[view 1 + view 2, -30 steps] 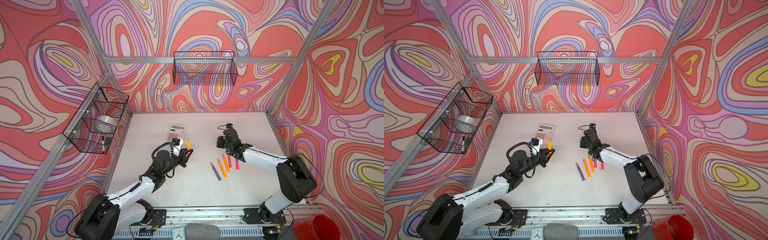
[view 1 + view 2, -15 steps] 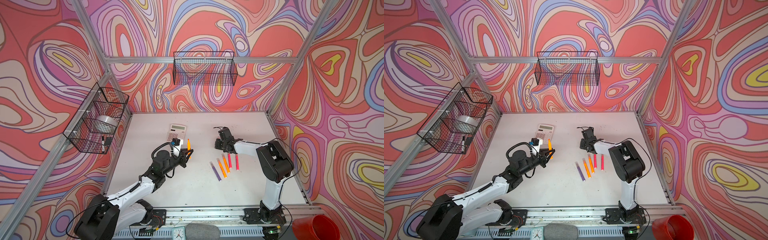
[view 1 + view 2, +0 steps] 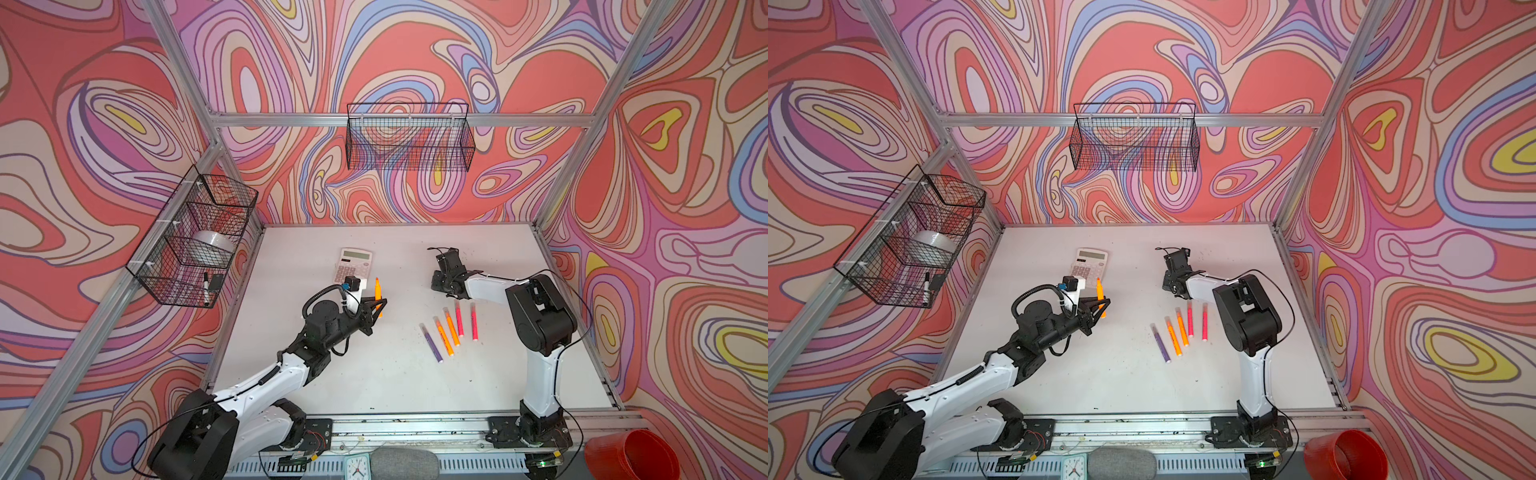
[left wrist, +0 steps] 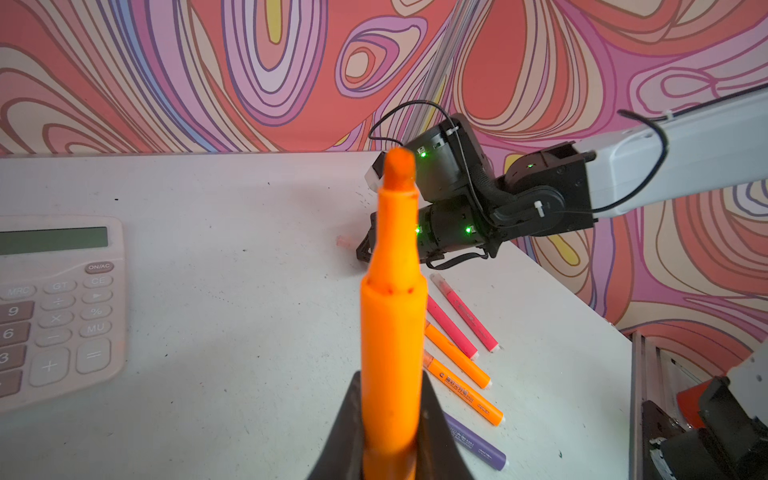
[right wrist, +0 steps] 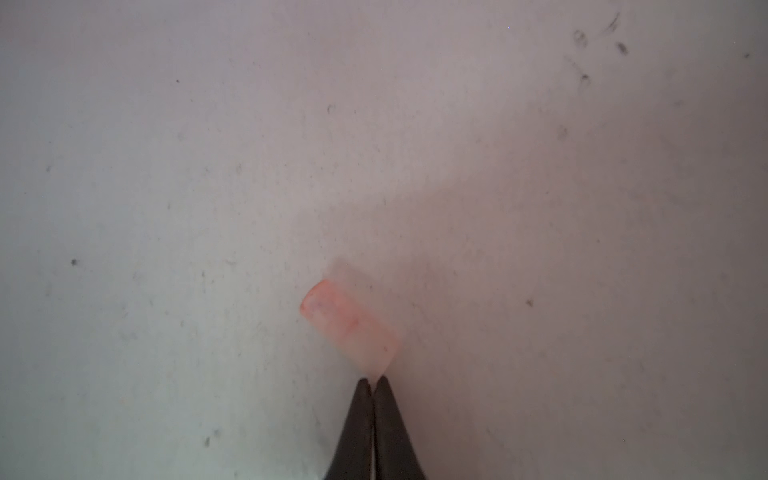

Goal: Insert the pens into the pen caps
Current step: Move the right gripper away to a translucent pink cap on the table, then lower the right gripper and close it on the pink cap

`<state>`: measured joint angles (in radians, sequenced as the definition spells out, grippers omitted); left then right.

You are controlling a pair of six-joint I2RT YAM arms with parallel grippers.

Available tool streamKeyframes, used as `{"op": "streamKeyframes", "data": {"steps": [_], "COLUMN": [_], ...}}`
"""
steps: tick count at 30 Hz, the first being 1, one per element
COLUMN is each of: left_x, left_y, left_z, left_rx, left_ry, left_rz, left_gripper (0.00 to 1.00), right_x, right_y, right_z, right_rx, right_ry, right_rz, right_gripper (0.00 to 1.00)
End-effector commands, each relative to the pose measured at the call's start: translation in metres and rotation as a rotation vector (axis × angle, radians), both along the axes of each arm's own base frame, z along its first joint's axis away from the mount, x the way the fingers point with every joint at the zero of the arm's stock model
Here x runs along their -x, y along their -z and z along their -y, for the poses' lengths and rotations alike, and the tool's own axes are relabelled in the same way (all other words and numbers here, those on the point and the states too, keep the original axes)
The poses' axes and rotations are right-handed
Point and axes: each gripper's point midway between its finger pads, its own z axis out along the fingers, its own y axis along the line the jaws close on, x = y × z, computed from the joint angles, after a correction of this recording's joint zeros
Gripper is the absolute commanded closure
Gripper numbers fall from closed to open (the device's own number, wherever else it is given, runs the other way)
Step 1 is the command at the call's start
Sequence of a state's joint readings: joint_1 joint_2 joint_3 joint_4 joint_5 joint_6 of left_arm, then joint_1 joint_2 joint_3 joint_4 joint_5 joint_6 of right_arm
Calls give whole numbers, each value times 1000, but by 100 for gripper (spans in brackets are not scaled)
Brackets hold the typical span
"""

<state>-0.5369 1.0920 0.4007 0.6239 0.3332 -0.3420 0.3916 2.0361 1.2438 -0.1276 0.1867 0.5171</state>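
Observation:
My left gripper (image 3: pixel 376 306) (image 4: pixel 388 376) is shut on an orange pen (image 3: pixel 377 289) (image 4: pixel 392 291). It holds the pen upright above the table, bare tip up. My right gripper (image 3: pixel 435 286) (image 5: pixel 372 380) is down at the table with its jaws shut together. A pale pinkish pen cap (image 5: pixel 349 326) (image 4: pixel 343 241) lies on the table with its near corner right at those fingertips. I cannot tell whether that corner is nipped. A purple pen (image 3: pixel 431 343), two orange pens (image 3: pixel 443 336) and two pink pens (image 3: pixel 459 319) lie side by side, each with a pale cap on.
A pink calculator (image 3: pixel 354 266) lies behind the left gripper. A wire basket (image 3: pixel 195 237) on the left wall holds a tape roll and a black marker. Another basket (image 3: pixel 409 137) hangs on the back wall. A red cup (image 3: pixel 631 457) stands beyond the front right corner.
The right arm has folded, elbow up, and its gripper has moved left and down to the table, closing fully at the cap. The left arm and its pen have stayed still.

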Motion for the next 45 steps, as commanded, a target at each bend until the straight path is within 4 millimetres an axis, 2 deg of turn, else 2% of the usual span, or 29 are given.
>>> {"op": "streamKeyframes", "data": {"steps": [1,13,19,26,28,32,36,45], "left_x": [0,-2,-2,-2,-2,-1,-1,-1], "left_y": [-19,-16,-16,-16,-16,-16,-16,-17], "left_z": [2,3,3,5,6,5,6,6], "left_rx": [29,22,16,23,21,20,21,22], "left_ry": [13,15,12,23,25,23,28,28], "left_rz": [35,30,32,26,28,30,28,31], "left_gripper": [100,100,100,100,100,100,100,100], "right_x": [-2,-36,-44,-52,-55,-53,-52,-57], "right_y": [18,29,21,-14,-25,-55,-65,-35], "right_z": [14,9,11,11,6,10,5,-9], "right_rx": [66,102,131,109,94,97,65,47], "right_ry": [23,14,24,20,-3,-10,-30,-78], "right_rz": [-44,-36,-16,59,81,146,177,85], "right_gripper": [100,100,100,89,84,70,64,58]}}
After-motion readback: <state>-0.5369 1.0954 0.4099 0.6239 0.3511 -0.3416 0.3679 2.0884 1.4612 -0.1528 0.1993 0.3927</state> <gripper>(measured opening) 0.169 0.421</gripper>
